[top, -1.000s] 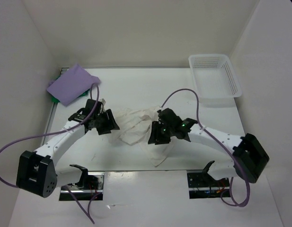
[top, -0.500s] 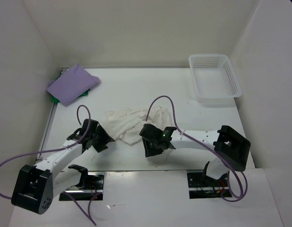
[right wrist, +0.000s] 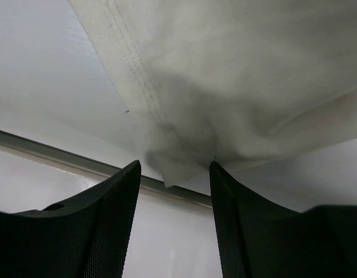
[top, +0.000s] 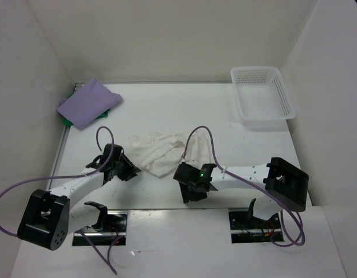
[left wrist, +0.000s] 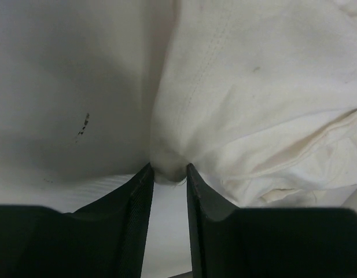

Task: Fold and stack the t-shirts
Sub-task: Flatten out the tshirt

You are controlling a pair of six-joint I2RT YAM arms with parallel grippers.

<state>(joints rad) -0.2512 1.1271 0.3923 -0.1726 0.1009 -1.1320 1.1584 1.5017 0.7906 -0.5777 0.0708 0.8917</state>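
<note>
White table (top: 166, 110) is seen with the purple t-shirt (top: 85, 104) stacked folded on the green t-shirt (top: 66, 121) at its far left corner, while the white t-shirt (top: 158, 152) is left crumpled mid-table, straddled at one corner by the narrowed, still closing left gripper (left wrist: 168, 174) and straddled, ungripped, by the wide-open right gripper (right wrist: 175, 168).

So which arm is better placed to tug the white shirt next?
Left. The left gripper has narrowed around the white t-shirt's corner, so it has less left to close before it can pull. The right gripper stands open around a corner, gripping nothing.
</note>
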